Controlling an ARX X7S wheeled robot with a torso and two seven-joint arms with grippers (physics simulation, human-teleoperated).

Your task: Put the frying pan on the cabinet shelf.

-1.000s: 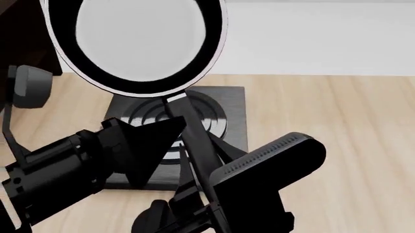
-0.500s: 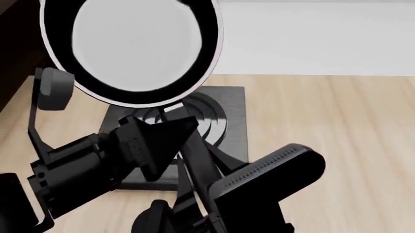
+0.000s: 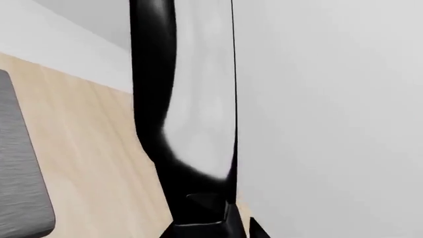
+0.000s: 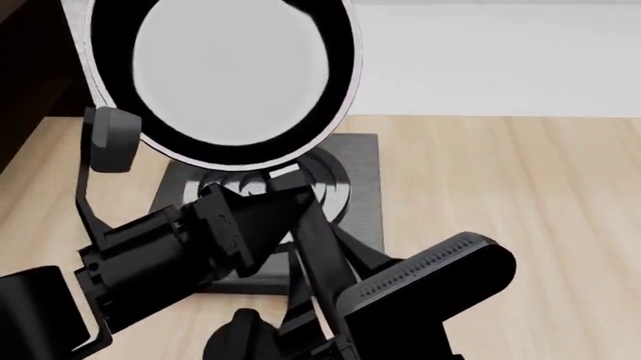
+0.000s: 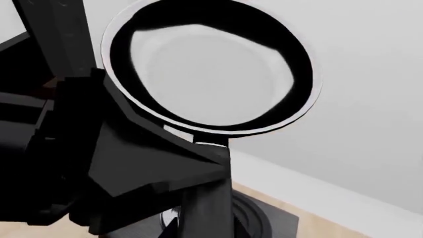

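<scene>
Frying pan (image 4: 225, 79) glossy inside; countertop (image 4: 501, 195) light matt wood.

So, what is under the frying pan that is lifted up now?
Below the raised frying pan the square black hob rests on the light wood countertop. The pan and both arms cover much of the hob, so its near-left part cannot be seen.

Bright, even, sharp renders; frying pan (image 4: 225, 79) interior mirrors pale glare.

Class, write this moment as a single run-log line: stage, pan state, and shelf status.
stage: carrying | frying pan: lifted above hob, tilted toward head camera, handle held below | cabinet shelf: not reached | fingers: hidden, grip unclear
</scene>
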